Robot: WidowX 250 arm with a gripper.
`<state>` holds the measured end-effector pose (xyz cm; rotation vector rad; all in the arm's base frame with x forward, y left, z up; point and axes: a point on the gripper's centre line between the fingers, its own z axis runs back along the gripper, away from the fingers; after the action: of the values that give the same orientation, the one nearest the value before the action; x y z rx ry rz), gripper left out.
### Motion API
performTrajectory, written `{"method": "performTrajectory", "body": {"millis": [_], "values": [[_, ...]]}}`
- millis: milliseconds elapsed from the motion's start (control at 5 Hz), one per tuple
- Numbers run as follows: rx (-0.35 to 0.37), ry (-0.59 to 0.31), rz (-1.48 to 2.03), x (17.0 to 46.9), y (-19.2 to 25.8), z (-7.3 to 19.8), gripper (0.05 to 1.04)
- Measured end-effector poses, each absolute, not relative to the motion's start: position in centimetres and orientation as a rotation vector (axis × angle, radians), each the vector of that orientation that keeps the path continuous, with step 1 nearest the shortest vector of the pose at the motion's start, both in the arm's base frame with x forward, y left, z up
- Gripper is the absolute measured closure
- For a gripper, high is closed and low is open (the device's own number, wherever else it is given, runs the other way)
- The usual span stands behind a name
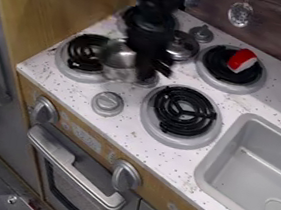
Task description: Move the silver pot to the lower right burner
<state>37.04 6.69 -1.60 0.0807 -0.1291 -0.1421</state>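
Transfer incomplete; placement outstanding.
Worktop [131,93] offers a short crossing rightward; sink [221,150] bounds the far side. Lower right burner [180,130]: coils exposed. Silver pot [118,61]: at lower left burner [80,75]'s right edge, beside claw [156,71]; claw opening and grip cannot be determined.

The blurred gripper [156,74] is partly covering the silver pot [119,55] and, it seems, a rear burner [121,23]; the sink [219,150] is running past the right edge.

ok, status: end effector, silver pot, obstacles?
End effector beside silver pot, grip unconfirmed. Pot at right edge of lower left burner. Grey knob between it and lower right burner, possible obstacle.
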Motion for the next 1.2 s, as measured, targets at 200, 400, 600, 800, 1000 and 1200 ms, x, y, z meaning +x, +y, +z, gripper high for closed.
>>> {"method": "performTrajectory", "body": {"millis": [200,400,600,800,1000,1200], "values": [[0.082,-0.112,-0.227,36.2,1.9,-2.4,1.014],[0.083,-0.102,-0.286,35.3,-1.6,-3.1,1.014],[0.088,-0.108,-0.336,35.2,-3.9,-3.3,1.014],[0.082,-0.1,-0.349,35.4,-4.9,-4.1,1.014],[0.075,-0.101,-0.341,36.1,-5.2,-4.4,0.985],[0.067,-0.102,-0.338,35.9,-5.4,-4.4,0.813]]}}
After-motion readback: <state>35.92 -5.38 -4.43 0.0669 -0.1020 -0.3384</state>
